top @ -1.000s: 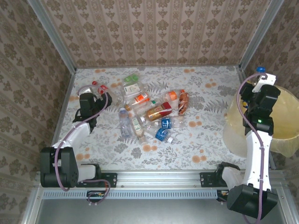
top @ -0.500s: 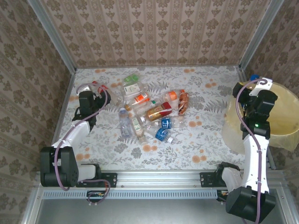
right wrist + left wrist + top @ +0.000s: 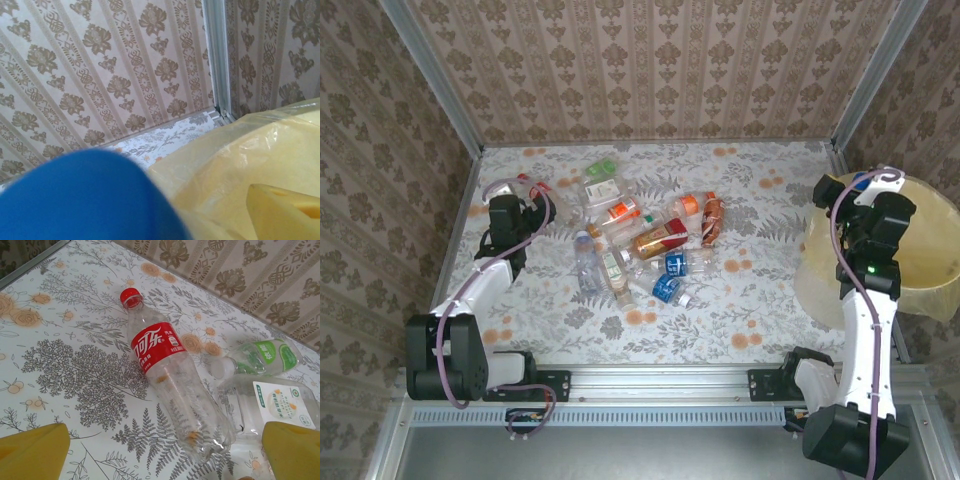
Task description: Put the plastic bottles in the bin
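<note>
The left hand (image 3: 167, 447) hangs wide open over a red-labelled bottle (image 3: 160, 370). It lies flat near the surface's (image 3: 760, 300) far-left corner, its long axis and red cap pointing to that corner. More bottles (image 3: 640, 245) lie heaped mid-surface. The right hand (image 3: 870, 195) is over the bin (image 3: 920, 300) at the right edge, with a blue cap (image 3: 861, 180) against it. Whether this hand grips anything I cannot tell.

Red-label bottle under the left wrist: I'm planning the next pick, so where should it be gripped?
Probably best to take the red-label bottle across its clear mid-body, from above with the left tool: it lies flat and uncrushed, ahead of the open fingers.
</note>
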